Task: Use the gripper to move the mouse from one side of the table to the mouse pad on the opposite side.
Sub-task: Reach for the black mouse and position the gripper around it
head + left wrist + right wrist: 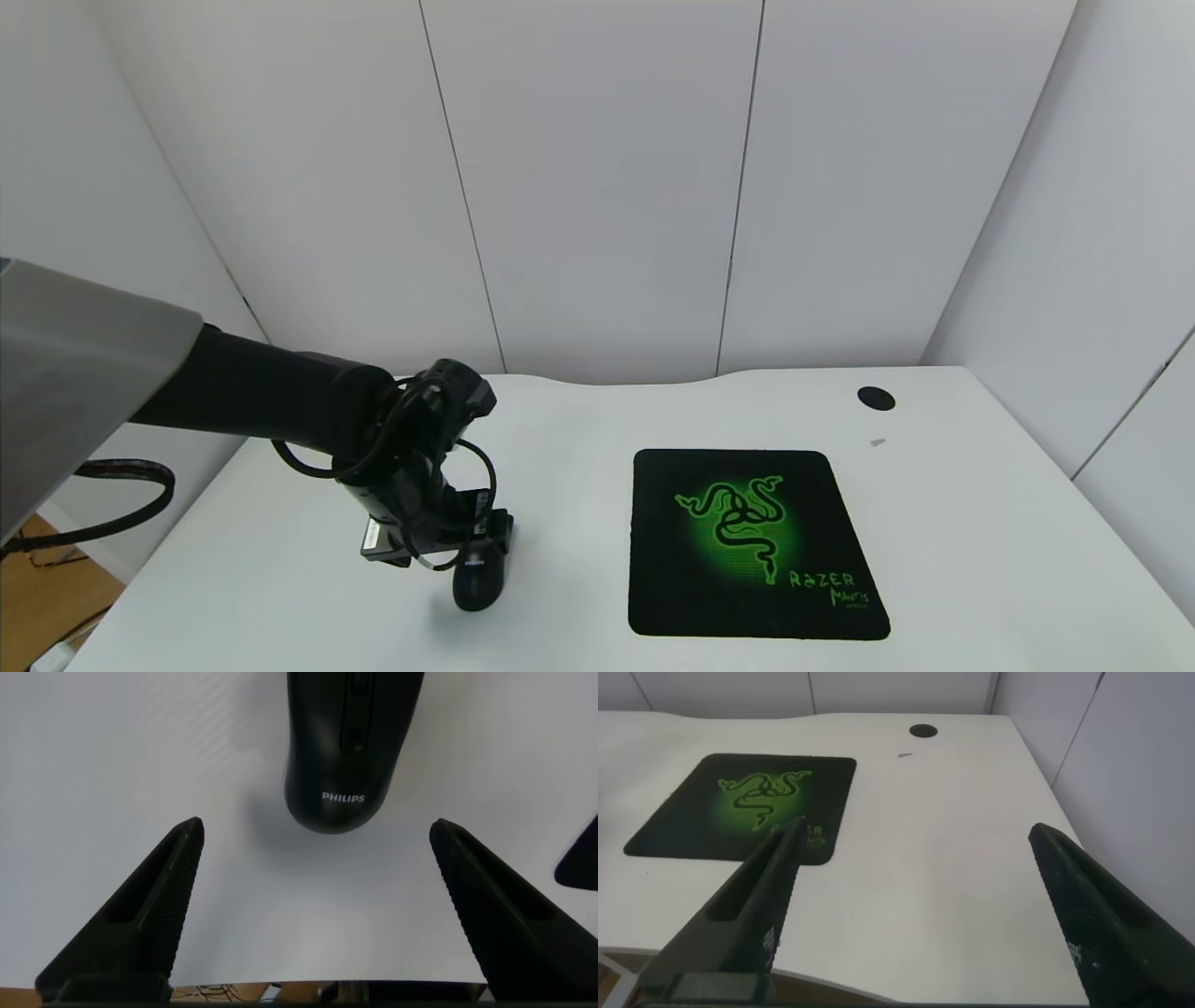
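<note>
The black mouse (478,581) lies on the white table (980,541) at its left front. My left gripper (471,551) hangs just over it, open and empty. In the left wrist view the mouse (348,747), marked PHILIPS, lies just beyond the tips of the gripper (316,835), in line with the gap and touching neither finger. The black mouse pad (756,541) with its green emblem lies to the right of centre, bare. My right gripper (915,835) is open and empty over the table's right front part; it is out of the head view. The pad (747,803) shows beyond it.
A round black cable hole (876,399) sits at the back right, with a small grey scrap (877,442) just in front of it. The table's back edge has a curved notch (616,381). White wall panels close the back and both sides.
</note>
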{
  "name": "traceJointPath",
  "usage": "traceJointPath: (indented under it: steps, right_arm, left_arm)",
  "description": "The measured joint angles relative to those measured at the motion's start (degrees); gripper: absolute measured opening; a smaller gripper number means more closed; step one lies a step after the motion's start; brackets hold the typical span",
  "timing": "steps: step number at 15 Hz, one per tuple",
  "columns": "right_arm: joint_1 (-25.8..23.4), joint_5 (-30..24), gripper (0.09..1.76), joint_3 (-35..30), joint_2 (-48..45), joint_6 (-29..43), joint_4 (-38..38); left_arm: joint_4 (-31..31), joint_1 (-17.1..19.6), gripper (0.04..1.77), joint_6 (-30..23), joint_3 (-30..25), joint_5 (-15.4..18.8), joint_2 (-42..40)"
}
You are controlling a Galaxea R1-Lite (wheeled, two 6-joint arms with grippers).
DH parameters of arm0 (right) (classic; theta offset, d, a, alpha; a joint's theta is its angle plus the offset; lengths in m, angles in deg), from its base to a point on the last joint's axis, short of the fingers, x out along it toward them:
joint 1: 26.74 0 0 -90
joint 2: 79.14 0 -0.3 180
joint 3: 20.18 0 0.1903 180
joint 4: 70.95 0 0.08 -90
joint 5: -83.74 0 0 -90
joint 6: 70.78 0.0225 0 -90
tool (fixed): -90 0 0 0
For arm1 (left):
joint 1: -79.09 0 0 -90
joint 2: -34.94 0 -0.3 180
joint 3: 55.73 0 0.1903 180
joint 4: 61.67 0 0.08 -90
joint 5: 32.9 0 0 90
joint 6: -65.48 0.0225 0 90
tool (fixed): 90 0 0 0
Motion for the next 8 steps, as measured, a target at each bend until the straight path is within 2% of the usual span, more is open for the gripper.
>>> traceJointPath:
  steps: [4,8]
  right_arm:
    - [0.05,0.04,1.71,0.0,0.0,0.0,0.0]
    - [0.05,0.02,1.71,0.0,0.0,0.0,0.0]
  left_arm:
    - [-0.5,0.41,1.72,0.22,1.96,0.11,3.91]
    - [-1.84,0.49,1.72,-0.09,2.1,2.3,6.21]
